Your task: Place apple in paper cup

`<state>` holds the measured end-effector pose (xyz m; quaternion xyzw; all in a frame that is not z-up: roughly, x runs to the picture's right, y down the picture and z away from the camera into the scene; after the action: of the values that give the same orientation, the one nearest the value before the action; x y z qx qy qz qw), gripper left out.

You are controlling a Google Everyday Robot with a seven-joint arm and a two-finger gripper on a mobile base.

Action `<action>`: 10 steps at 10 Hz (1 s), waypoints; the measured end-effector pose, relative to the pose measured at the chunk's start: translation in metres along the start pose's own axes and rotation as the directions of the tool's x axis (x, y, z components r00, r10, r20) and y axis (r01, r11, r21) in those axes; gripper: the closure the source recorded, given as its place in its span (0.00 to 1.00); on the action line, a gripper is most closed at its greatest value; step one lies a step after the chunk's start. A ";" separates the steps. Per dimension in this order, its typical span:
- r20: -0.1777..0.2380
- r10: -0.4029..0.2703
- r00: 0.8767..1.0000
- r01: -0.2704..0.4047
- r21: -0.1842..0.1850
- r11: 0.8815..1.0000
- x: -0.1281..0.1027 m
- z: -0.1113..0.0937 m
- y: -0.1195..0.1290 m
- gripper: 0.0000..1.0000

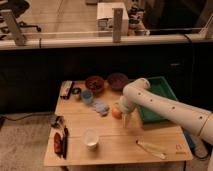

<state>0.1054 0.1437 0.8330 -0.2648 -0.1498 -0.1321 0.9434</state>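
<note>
Camera view shows the task at an early stage: the apple (116, 113) is not in the paper cup (90, 138), which stands upright and looks empty near the front edge of the tabletop (120, 147), left of its middle. The apple sits around the centre of the table, well apart from the cup. The gripper (123, 117) is right at the apple, pointing down on its right side. Whether it has taken hold of the fruit cannot be told, since the wrist hides that part. By my reading, what is left is securing the apple, carrying it toward the front-left and releasing it over the cup.

The apple is small, round and orange-yellow, and looks smooth. The cup is a white, thin-walled cylinder with an open round mouth, light enough that it would probably tip if knocked. The tabletop is pale wood with a flat, matt grain. The arm (165, 107) is white, smooth and tubular.

Along the back edge stand a brown bowl (95, 83) and a purple bowl (117, 80), both round and shallow. A green tray (165, 90) with a raised rim fills the back right corner.
</note>
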 end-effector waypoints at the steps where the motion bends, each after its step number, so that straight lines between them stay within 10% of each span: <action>1: -0.002 0.002 1.000 -0.002 0.005 1.000 0.002 -0.001 -0.001 0.20; 10: -0.005 -0.042 0.999 0.042 -0.046 0.998 0.005 0.022 -0.021 0.20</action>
<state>0.0986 0.1373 0.8624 -0.2825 -0.1494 -0.1559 0.9346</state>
